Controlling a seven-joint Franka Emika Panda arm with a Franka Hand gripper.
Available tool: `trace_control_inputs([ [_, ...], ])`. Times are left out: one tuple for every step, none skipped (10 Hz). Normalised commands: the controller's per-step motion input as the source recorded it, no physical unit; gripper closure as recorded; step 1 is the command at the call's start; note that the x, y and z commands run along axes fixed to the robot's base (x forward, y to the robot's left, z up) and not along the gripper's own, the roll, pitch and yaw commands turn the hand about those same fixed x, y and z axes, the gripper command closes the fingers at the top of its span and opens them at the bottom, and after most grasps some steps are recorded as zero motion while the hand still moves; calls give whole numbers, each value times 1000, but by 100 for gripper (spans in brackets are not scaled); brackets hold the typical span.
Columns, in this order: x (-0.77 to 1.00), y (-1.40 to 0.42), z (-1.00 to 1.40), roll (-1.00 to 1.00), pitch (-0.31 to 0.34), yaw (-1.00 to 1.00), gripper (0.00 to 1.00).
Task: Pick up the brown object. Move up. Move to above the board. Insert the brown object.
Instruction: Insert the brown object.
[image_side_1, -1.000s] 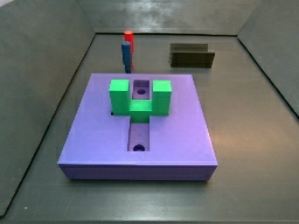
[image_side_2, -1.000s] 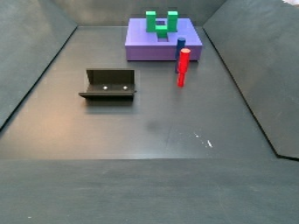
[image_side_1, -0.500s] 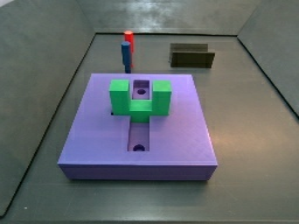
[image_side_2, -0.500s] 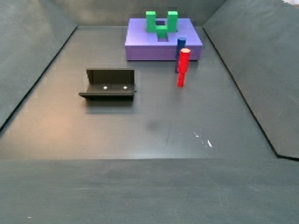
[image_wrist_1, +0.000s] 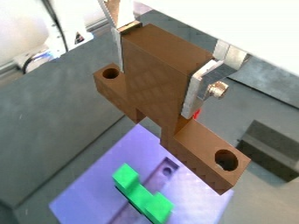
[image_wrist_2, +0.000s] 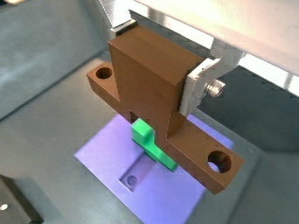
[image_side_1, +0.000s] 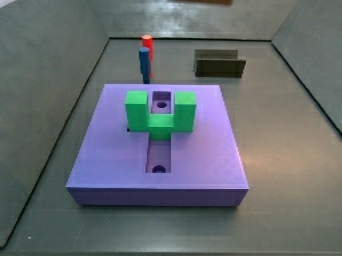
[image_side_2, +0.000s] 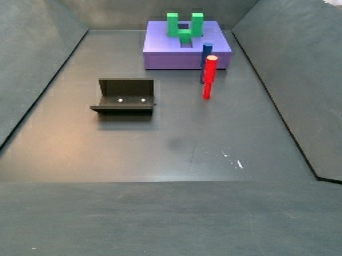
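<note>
Gripper (image_wrist_1: 158, 61) high above the floor, seen only in the wrist views; both side views miss it, apart from a brown sliver at the upper edge of a side view (image_side_1: 207, 2), too small to identify.

Fingers (image_wrist_1: 208, 83) are flat silver plates, clamped on the thick cross part of the brown object (image_wrist_1: 163, 96). One plate lies flat against each side face of the cross part. A screw head shows on the nearer plate (image_wrist_2: 201, 77).

The brown object hangs crosswise between the plates, its long bar below the cross part, one round hole near each end. Both holes visible in both wrist views. It is clear of everything beneath.

Below it, the board (image_wrist_2: 122, 162): lavender slab with a central groove (image_wrist_2: 142, 175) and a round hole in it. Green U-shaped block (image_wrist_2: 152, 144) sits on the board, partly hidden behind the bar in that view.

First side view, left to right: blue peg and red peg (image_side_1: 146, 58) upright, just beside the board's far edge; the board (image_side_1: 214, 150) with the green block straddling the groove; fixture (image_side_1: 219, 64) well apart, on the floor.

No brands, labels or writing readable in any view.
</note>
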Motion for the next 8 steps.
trace_control_inputs([
  [-231, -180, -129, 164, 0, -703, 100],
  [-34, -223, -157, 101, 0, -669, 100],
  [-23, -211, -297, -40, -90, -660, 100],
  [0, -174, -383, -147, -149, -714, 100],
  [0, -183, -323, -163, -263, -774, 100],
  [0, -171, -320, -130, -254, -831, 100],
  [0, -183, -283, -60, -147, -911, 100],
  [0, -183, -271, -61, -149, -909, 100],
])
